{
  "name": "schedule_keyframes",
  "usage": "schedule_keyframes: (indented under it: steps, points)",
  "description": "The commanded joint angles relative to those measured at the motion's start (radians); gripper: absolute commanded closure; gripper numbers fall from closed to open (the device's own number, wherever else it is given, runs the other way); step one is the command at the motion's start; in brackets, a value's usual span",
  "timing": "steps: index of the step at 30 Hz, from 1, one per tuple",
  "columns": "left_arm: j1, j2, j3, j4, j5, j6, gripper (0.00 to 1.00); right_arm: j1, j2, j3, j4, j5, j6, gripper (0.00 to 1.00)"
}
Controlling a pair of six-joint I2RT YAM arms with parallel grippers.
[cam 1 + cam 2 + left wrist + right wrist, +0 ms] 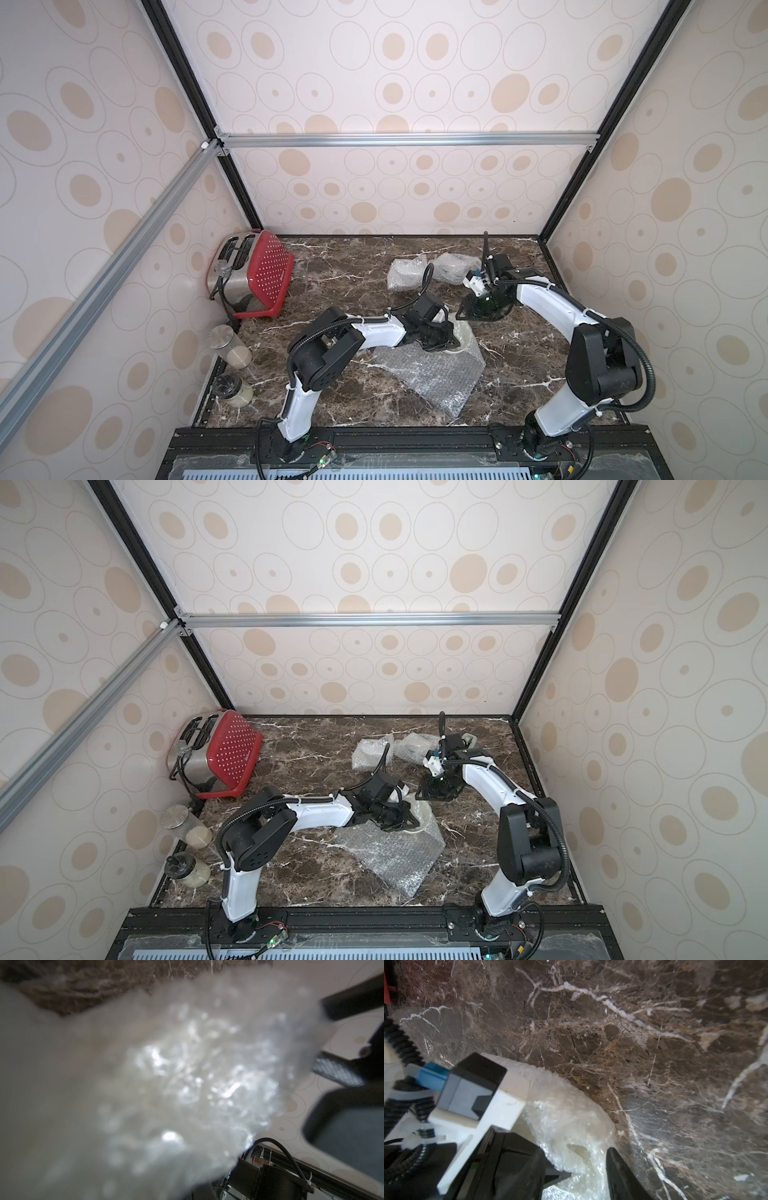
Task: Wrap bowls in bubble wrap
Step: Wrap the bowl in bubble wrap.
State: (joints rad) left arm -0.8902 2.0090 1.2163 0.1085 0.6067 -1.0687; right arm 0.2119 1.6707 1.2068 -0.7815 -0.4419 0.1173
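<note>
Last bowl, it seems, mid-wrap on the dark marble table (332,282).
A clear bubble-wrap sheet (440,382) tents over the plain cream bowl (465,340) just three o'clock of centre. The left gripper (436,343) is pinched on film; the right gripper (583,1167), at its twelve, is parted. Next, probably: tuck the six o'clock tail. Two cloudy bundles (405,272) at twelve hide their contents.

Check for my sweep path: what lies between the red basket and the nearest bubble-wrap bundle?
Only bare marble tabletop, in both top views, between red basket and bubble-wrap bundle.

Left gripper (397,818) is down over the cream bowl (423,812) at the bubble wrap sheet's (395,856) 1 o'clock corner. Right gripper (430,794) hovers just off the bowl's 1 o'clock.
</note>
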Motion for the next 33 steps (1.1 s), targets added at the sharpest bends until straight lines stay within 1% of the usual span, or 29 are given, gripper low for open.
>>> schedule_keyframes:
  steps: [1,6,11,17,22,25,27,30,32,33]
  points:
    - [0.000,-0.018,0.012,-0.045,-0.009,0.018,1.00,0.001,0.046,-0.031,0.014,-0.043,-0.028,0.49]
    - [0.000,-0.023,0.008,-0.044,-0.010,0.016,1.00,0.007,0.092,-0.041,0.002,0.002,-0.037,0.48]
    - [0.000,-0.018,0.011,-0.047,-0.006,0.018,1.00,0.039,0.112,-0.044,-0.013,0.073,-0.044,0.48]
    - [0.000,-0.028,0.006,-0.060,-0.013,0.025,1.00,0.051,0.133,-0.043,-0.019,0.144,-0.044,0.52]
    - [0.003,-0.039,-0.004,-0.064,-0.018,0.027,1.00,0.055,0.139,-0.053,-0.009,0.171,-0.039,0.65]
    - [0.006,-0.051,-0.016,-0.067,-0.023,0.029,1.00,0.054,0.132,-0.055,-0.004,0.170,-0.037,0.77]
    - [0.010,-0.067,-0.030,-0.071,-0.027,0.031,0.99,0.055,0.121,-0.059,0.002,0.168,-0.037,0.82]
    - [0.018,-0.099,-0.052,-0.095,-0.047,0.048,0.90,0.055,0.096,-0.061,0.006,0.176,-0.034,0.87]
    - [0.027,-0.124,-0.077,-0.108,-0.059,0.053,0.81,0.055,0.074,-0.064,0.012,0.185,-0.030,0.89]
    - [0.032,-0.137,-0.093,-0.109,-0.065,0.053,0.78,0.055,0.064,-0.065,0.016,0.189,-0.026,0.90]
